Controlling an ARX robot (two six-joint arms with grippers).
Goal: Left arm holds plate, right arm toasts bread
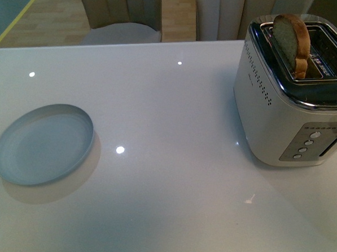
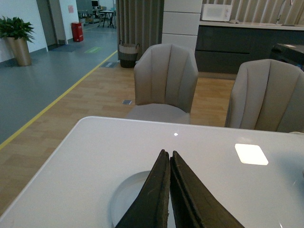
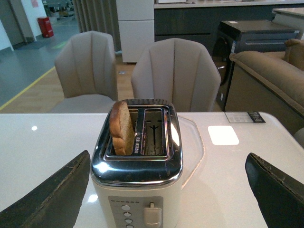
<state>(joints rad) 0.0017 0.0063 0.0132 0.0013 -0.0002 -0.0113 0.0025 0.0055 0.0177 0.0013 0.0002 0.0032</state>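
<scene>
The pale blue-grey plate [image 1: 44, 144] lies empty on the white table at the left. In the left wrist view my left gripper [image 2: 167, 153] is shut, its dark wedge fingers pressed together above the plate [image 2: 127, 199], holding nothing. A slice of brown bread [image 1: 293, 42] stands upright in the left slot of the cream and chrome toaster [image 1: 281, 111] at the right. In the right wrist view my right gripper [image 3: 168, 166] is wide open, its fingers on either side of the toaster [image 3: 137, 185], with the bread [image 3: 121, 128] sticking up out of the slot. Neither arm shows in the front view.
The toaster's lever [image 3: 152, 213] and a column of buttons [image 3: 127, 214] face my right wrist camera. Two beige chairs [image 2: 166, 80] stand behind the table's far edge. The white table [image 1: 173, 114] stretches bare between plate and toaster.
</scene>
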